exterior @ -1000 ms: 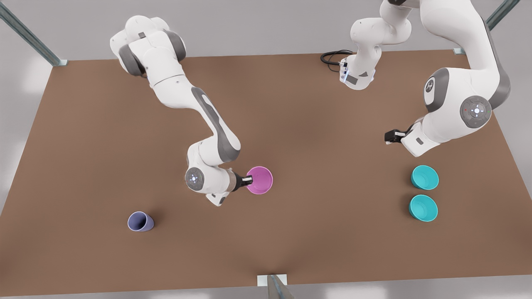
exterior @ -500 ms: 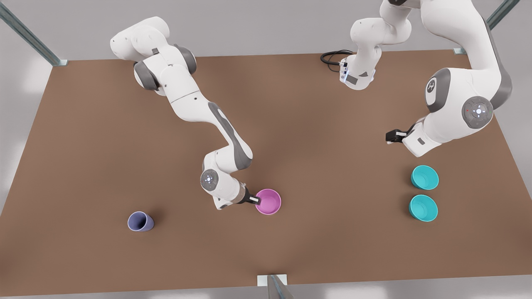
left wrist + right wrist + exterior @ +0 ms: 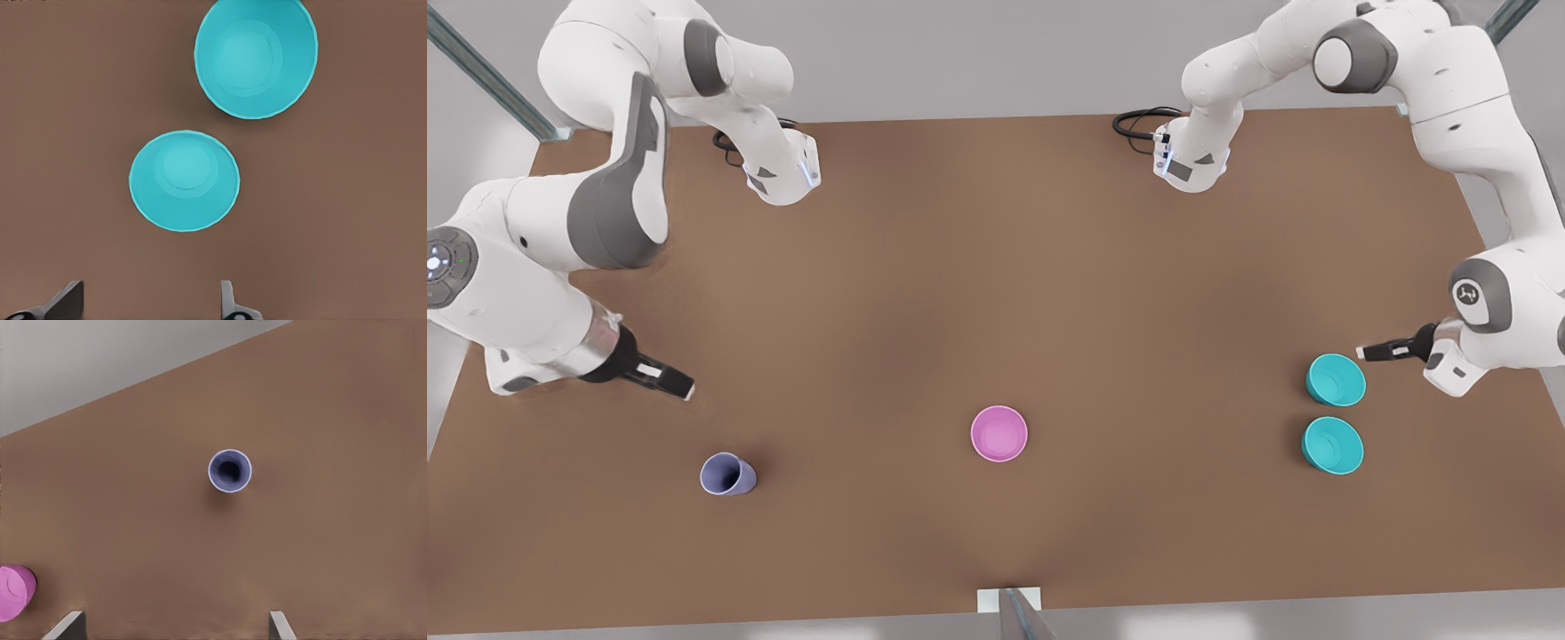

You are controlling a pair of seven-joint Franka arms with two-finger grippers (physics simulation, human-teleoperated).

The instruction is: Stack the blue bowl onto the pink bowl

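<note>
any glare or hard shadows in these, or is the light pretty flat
Front view: flat, soft light; pale blotches on the table, faint shadow beside the lavender cup. Left wrist view: soft dark smudge beside each teal bowl. Right wrist view: dim shadow under the cup, no glare.

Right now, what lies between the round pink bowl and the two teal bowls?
Nothing: in the front view only bare brown tabletop separates the round pink bowl from the two teal bowls.
</note>
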